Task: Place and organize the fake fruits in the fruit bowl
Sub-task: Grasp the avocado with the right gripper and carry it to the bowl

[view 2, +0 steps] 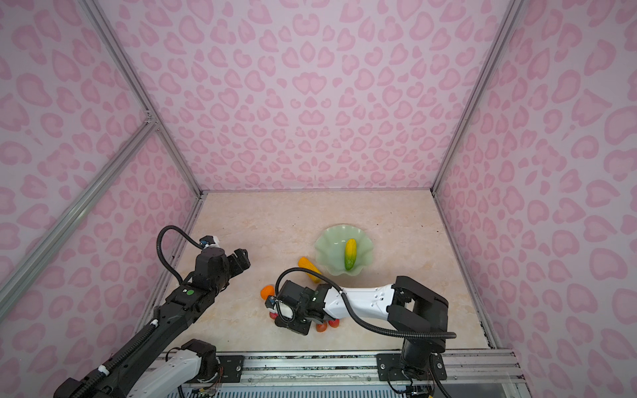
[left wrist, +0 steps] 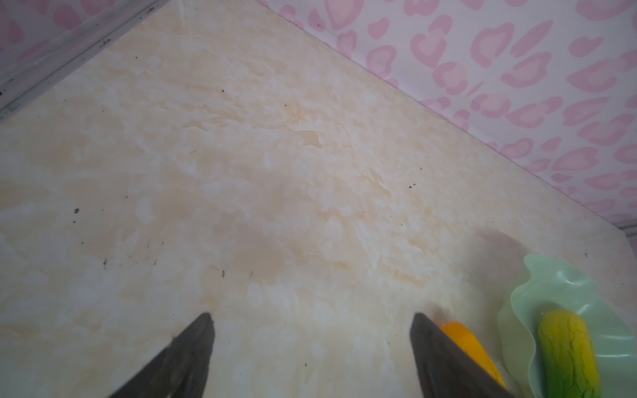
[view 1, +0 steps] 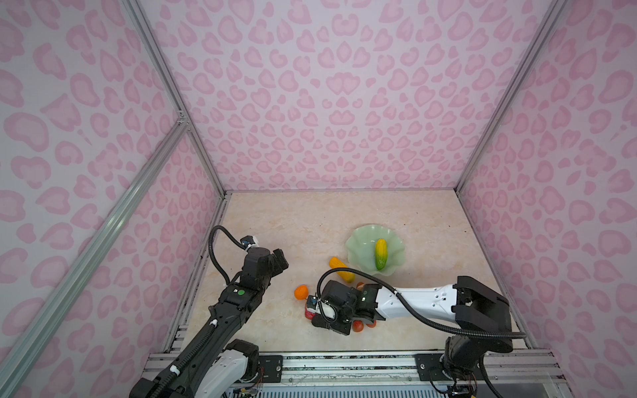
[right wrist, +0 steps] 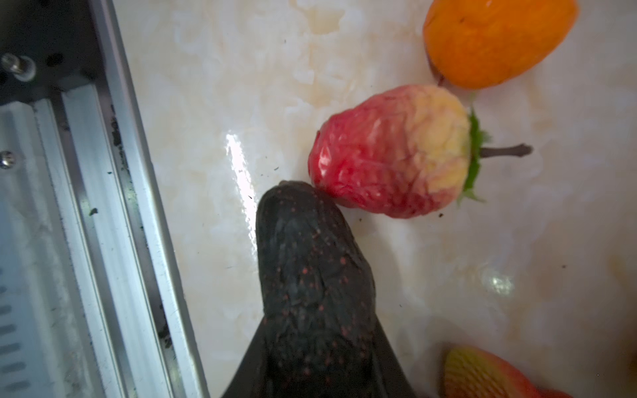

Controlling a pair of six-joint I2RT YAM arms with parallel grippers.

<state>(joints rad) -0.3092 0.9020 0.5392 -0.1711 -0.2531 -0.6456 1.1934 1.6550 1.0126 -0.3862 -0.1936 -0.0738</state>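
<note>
- Right gripper (right wrist: 315, 358) pinches the dark avocado (right wrist: 310, 268) between its fingers.
- Left gripper (left wrist: 312, 317) is spread wide and holds nothing.
- Fruit bowl (view 1: 355, 248), well beyond the right gripper, holds the green-yellow oblong (view 1: 380, 254).
- Strawberry (right wrist: 389, 151) touches the avocado's tip just ahead of that gripper; the small orange (right wrist: 496, 38) lies just past it.
</note>
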